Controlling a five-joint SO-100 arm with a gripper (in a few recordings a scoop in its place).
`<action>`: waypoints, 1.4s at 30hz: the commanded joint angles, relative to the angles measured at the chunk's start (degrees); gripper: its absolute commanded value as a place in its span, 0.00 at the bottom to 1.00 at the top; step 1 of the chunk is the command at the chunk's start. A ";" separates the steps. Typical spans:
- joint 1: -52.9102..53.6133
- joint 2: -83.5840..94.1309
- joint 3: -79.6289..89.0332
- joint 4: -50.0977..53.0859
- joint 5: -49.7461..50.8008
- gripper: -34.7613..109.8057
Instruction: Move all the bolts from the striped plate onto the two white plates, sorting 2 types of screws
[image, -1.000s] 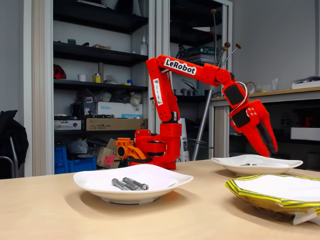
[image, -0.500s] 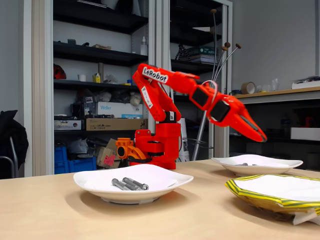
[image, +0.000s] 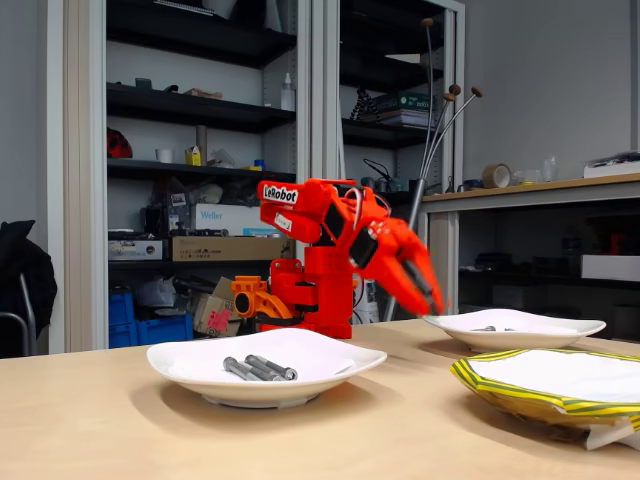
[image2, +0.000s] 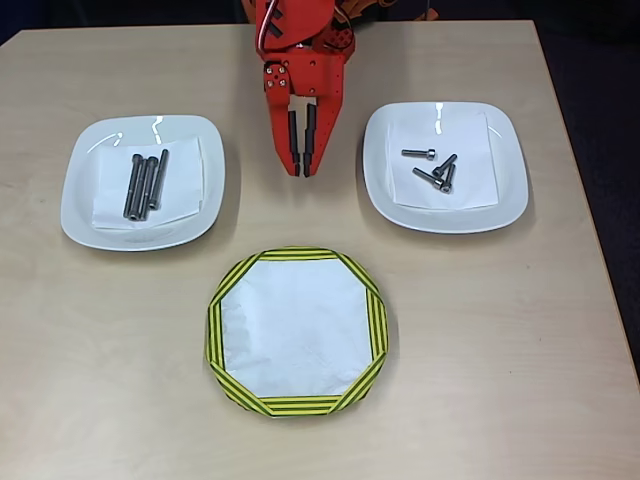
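- Overhead view shows the striped plate (image2: 297, 333) with no bolts on it, just white paper in the middle.
- Four long bolts (image2: 144, 185) lie side by side on the left white plate (image2: 142, 181).
- Four short bolts (image2: 434, 168) lie on the right white plate (image2: 445, 166).
- The red gripper (image2: 301, 160) hangs between the two white plates, above the table, with nothing in it. Its two fingers are close together with a thin gap, almost closed.
- Fixed view shows the gripper (image: 428, 292) folded low and pointing down.
- I think the sorting is done. Next, the arm likely only needs to rest at its base.
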 joint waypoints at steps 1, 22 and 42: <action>0.26 7.03 1.49 11.60 1.49 0.24; 3.34 18.63 3.87 36.91 -3.78 0.26; 3.34 18.63 3.87 37.00 -3.69 0.26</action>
